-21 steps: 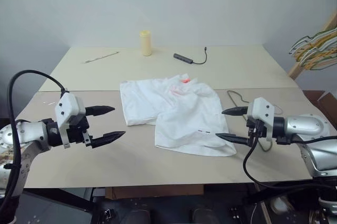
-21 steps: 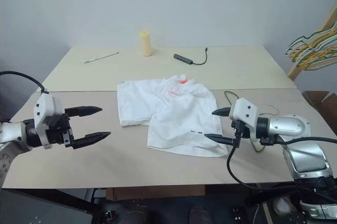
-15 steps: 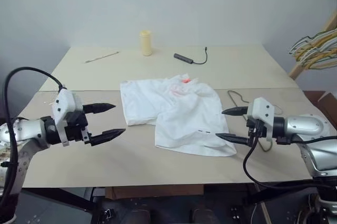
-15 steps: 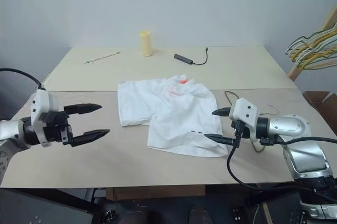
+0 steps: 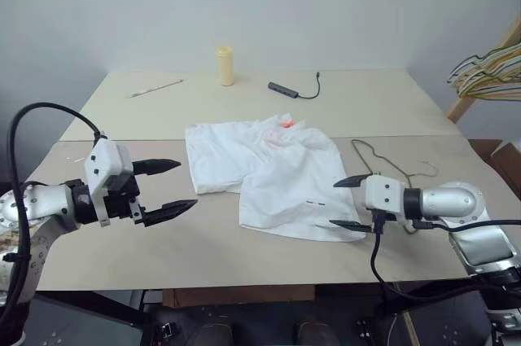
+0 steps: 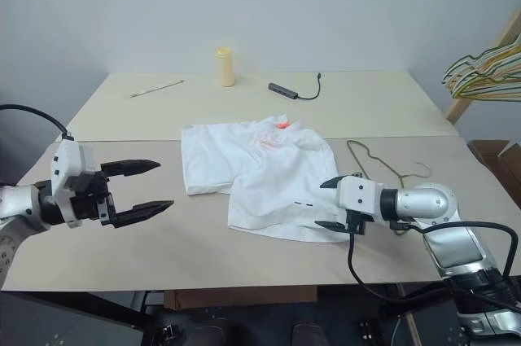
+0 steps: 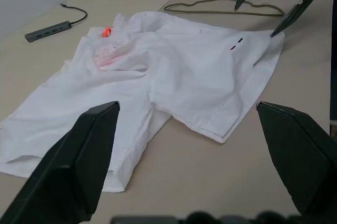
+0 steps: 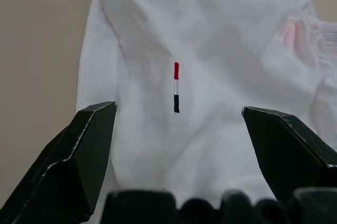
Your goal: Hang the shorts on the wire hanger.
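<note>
Shorts (image 5: 269, 175) lie crumpled flat mid-table. Left gripper (image 5: 167, 187), fingers spread and empty, hovers well apart from their left edge. Right gripper (image 5: 350, 203), also spread wide, sits low at the right hem, fingers over the fabric — contact cannot be confirmed. Wire hanger (image 5: 383, 163) lies just behind it. Recommended: pinch one hem layer cleanly, lift slowly — avoid snagging the hanger.

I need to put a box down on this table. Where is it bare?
Bare: the near left table, in front of the left gripper beside the shorts; also the far right corner, past the black cable. Crowded: the centre and near right, with the wire hanger and right gripper.
</note>
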Tool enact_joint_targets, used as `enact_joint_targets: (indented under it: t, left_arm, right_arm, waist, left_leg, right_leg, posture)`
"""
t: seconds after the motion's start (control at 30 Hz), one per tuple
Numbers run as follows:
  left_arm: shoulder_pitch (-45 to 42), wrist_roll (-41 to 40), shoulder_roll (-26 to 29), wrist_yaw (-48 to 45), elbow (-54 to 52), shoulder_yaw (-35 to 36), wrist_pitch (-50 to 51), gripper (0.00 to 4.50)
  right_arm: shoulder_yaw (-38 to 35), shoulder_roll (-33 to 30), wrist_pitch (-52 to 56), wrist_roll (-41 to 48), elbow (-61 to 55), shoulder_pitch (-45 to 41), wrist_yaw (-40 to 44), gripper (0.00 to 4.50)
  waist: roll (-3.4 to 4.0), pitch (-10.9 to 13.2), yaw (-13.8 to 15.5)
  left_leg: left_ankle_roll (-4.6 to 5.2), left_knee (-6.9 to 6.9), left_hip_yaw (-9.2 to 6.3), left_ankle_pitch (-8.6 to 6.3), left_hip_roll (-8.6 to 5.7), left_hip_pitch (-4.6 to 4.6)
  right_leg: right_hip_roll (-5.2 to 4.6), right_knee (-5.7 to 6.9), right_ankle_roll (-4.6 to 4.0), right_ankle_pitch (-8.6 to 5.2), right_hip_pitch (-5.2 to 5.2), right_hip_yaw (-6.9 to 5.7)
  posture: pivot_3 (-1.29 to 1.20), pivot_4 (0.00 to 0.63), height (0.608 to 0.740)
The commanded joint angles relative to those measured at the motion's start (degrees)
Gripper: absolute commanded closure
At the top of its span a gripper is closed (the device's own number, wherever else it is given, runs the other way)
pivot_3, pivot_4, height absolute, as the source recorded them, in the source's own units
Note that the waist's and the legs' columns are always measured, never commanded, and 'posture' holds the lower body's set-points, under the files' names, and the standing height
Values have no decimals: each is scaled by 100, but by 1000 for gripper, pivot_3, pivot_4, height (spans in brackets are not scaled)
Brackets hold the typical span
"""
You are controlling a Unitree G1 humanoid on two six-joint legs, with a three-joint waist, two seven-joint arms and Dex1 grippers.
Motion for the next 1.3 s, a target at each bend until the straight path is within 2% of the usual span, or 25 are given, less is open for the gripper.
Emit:
enact_joint_targets:
  t: [0.03, 0.3, 0.43, 0.63, 0.8, 0.9, 1.07, 1.27, 1.3]
  left_arm:
    - [-67, 108, 21, 115, -179, -155, 12, 0]
    - [-94, 127, -54, 116, -245, -428, -74, 0]
    - [-122, 157, -61, 82, -182, -468, -133, 0]
    - [-151, 202, -115, 58, -154, -534, -194, 0]
    - [-156, 241, -147, 29, -139, -537, -227, 0]
    - [-157, 262, -148, 9, -128, -521, -242, 0]
    - [-137, 265, -139, -2, -141, -473, -234, 0]
    - [-208, 288, -157, -7, -71, -517, -250, 0]
    - [-265, 296, -163, -16, -11, -532, -264, 0]
  right_arm:
    - [65, 5, -362, -160, -8, -177, -58, 56]
    - [-80, -534, -694, -163, 176, 114, 317, 56]
    - [44, -959, -1503, -604, 676, 251, 350, 56]
    - [350, -1133, -2962, -1623, 1626, 2, -181, 56]
    - [552, -662, -3706, -2032, 2221, -387, -971, 56]
    - [646, -403, -3848, -1791, 2216, -442, -948, 590]
    - [843, -274, -3915, -1509, 2118, -397, -701, 2384]
    - [963, 175, -3068, -859, 1655, -674, -272, 4472]
    - [1033, 374, -2795, -804, 1518, -779, -249, 4491]
  waist:
    - [0, 2, -2]
    - [-2, 3, 11]
    - [-2, 3, 2]
    - [-1, 2, -56]
    - [-6, -1, -130]
    - [-6, -1, -162]
    - [-7, -1, -162]
    - [-6, -1, -188]
    - [-6, -1, -190]
  left_leg:
    - [0, 0, 0, 0, 0, 0]
    - [0, 0, 0, -1, -1, -1]
    - [0, 0, 1, -1, 0, 1]
    - [0, 0, 9, -1, 1, 5]
    - [0, 1, 12, 0, 1, 7]
    - [0, 0, 10, 0, 2, 7]
    - [0, 1, 10, -1, 1, 6]
    - [0, 1, 9, -1, 2, 9]
    - [0, 1, 9, 0, 2, 10]
  right_leg:
    - [0, 0, 0, 0, 0, 0]
    - [-1, -2, 0, 0, 1, 0]
    - [0, -2, -1, 0, 2, 0]
    - [0, 0, -1, 1, 2, 5]
    - [0, 0, -5, 3, 4, 11]
    - [1, 1, -5, 3, 5, 11]
    - [-1, -1, -5, 3, 5, 13]
    - [0, 4, -6, 4, 5, 14]
    - [0, 4, -6, 4, 5, 15]
  posture:
    - [2, 48, 740]
    - [-4, 40, 740]
    - [-11, 31, 740]
    - [-13, 25, 740]
    - [-11, 23, 740]
    - [-3, 23, 740]
    - [1, 28, 740]
    - [-11, 31, 740]
    - [-11, 31, 740]
